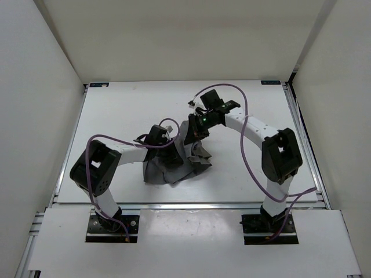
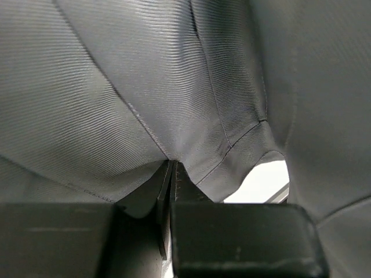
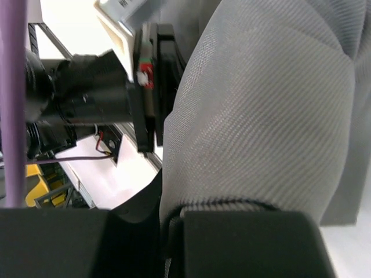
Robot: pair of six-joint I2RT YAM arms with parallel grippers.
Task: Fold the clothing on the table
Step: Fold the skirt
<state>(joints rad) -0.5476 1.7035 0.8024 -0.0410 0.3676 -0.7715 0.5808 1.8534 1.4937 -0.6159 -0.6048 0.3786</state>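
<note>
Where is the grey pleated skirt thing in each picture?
Top external: the dark grey pleated fabric clothing is bunched near the middle of the white flat table.
Left wrist: the clothing fills almost the whole picture.
Right wrist: the clothing fills the right side.
Shared landmark: the table, which shows as a white patch at lower right in both wrist views.

clothing (image 2: 145, 87): grey ribbed fabric fills the frame, seams running down toward the jaws
left gripper (image 2: 173, 174): pinched onto a fabric fold
table (image 2: 264, 182): white patch, lower right
</note>
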